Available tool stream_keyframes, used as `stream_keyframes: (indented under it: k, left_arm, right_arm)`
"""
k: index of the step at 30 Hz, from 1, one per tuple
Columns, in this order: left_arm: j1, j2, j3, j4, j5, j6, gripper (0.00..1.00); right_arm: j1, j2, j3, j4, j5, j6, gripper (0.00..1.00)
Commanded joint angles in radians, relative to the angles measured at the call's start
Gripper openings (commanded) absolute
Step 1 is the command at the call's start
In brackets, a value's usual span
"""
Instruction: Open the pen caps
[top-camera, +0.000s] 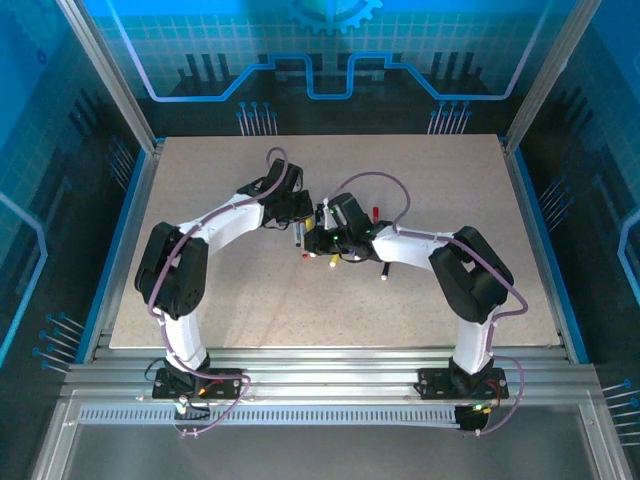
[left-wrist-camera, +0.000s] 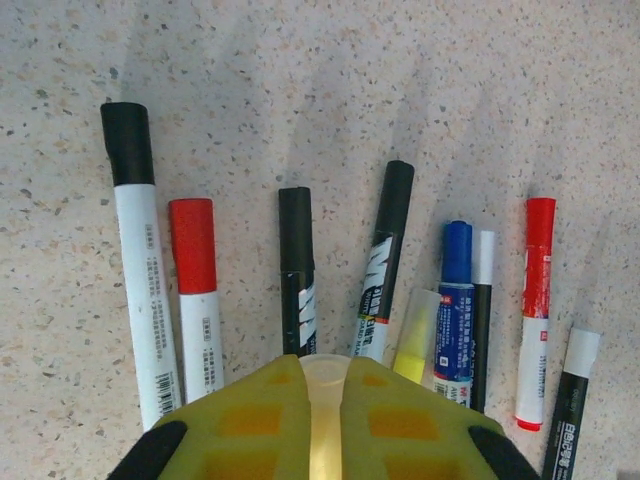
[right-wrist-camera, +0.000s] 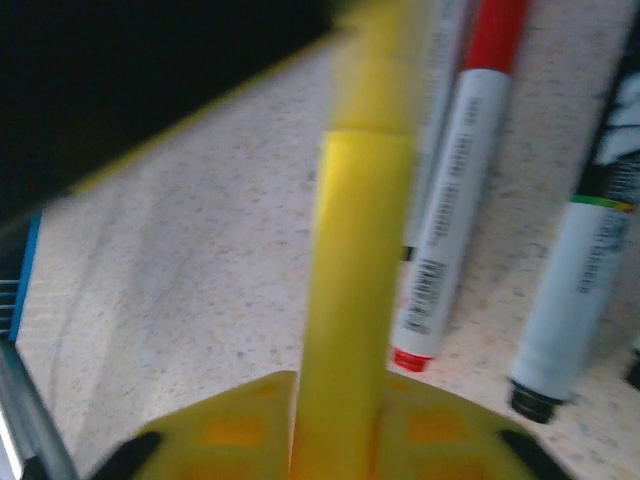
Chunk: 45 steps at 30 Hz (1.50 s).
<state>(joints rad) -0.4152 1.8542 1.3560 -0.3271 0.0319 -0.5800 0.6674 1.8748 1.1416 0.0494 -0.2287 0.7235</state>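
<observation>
The left fingers are pressed together on a pale cylinder. It is yellowish and translucent, and I cannot tell whether it is a cap or a barrel end. The right fingers are clamped narrow on a yellow pen, which runs straight up out of them. A joint shows farther along the pen, probably where cap meets barrel. In the overhead view both arms meet near the middle of the counter.

The other pen caps sit on their pens, which lie side by side on the counter below the left fingers:
- black cap
- red cap
- two more black ones and
- pale yellow cap
- blue cap
- white cap
- second red cap
- white cap at the far right

The likely step is pulling the yellow pen apart, and the risks lie in the pull. If the two arms do not draw along the pen's own line, the cap can bind or the smooth plastic can slide through the pads. If either grip straddles the joint, nothing will separate however hard they pull. A cap that lets go suddenly could jerk one arm down into the row and scatter the pens — round barrels roll easily. The right wrist view is blurred, so how squarely the pen is seated cannot be judged.
</observation>
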Motion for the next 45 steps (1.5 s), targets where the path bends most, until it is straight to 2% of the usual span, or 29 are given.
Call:
stream_keyframes:
  k: [1, 2, 4, 7, 11, 19, 29, 36, 37, 39, 45]
  left_arm:
    - [-0.011, -0.026, -0.019, 0.000, 0.021, -0.015, 0.05]
    - [-0.011, -0.027, -0.022, -0.003, 0.016, -0.015, 0.05]
    - [-0.011, -0.035, -0.023, -0.014, -0.012, -0.018, 0.14]
    - [-0.010, -0.048, -0.028, -0.016, -0.050, -0.019, 0.39]
    - [-0.011, -0.036, -0.018, -0.018, -0.044, -0.022, 0.42]
    - [-0.010, -0.013, -0.033, 0.012, -0.009, -0.038, 0.36]
    - [-0.011, -0.009, -0.067, 0.048, 0.025, -0.052, 0.29]
    - [-0.011, 0.007, -0.070, 0.058, 0.035, -0.049, 0.18]
    - [-0.010, 0.009, -0.071, 0.059, 0.033, -0.050, 0.14]
    - [-0.011, 0.016, -0.069, 0.055, 0.020, -0.047, 0.00]
    - [-0.001, 0.036, -0.046, 0.061, -0.024, -0.047, 0.00]
  right_arm:
    - [-0.014, 0.006, 0.031, 0.019, -0.003, -0.011, 0.00]
    - [-0.016, 0.001, 0.028, 0.020, -0.007, -0.013, 0.00]
    - [-0.017, -0.017, 0.007, 0.031, -0.020, -0.022, 0.00]
    - [-0.019, -0.052, -0.044, 0.074, -0.050, -0.029, 0.00]
    - [-0.018, -0.071, -0.083, 0.105, -0.082, -0.018, 0.00]
    - [-0.008, -0.064, -0.112, 0.161, -0.098, 0.016, 0.00]
    - [-0.010, -0.045, -0.075, 0.139, -0.078, 0.016, 0.00]
    - [-0.009, -0.028, -0.068, 0.144, -0.089, 0.027, 0.00]
    - [-0.009, -0.026, -0.068, 0.145, -0.091, 0.030, 0.00]
    - [-0.010, -0.022, -0.072, 0.147, -0.096, 0.034, 0.00]
    - [-0.005, -0.032, -0.080, 0.108, -0.168, 0.056, 0.00]
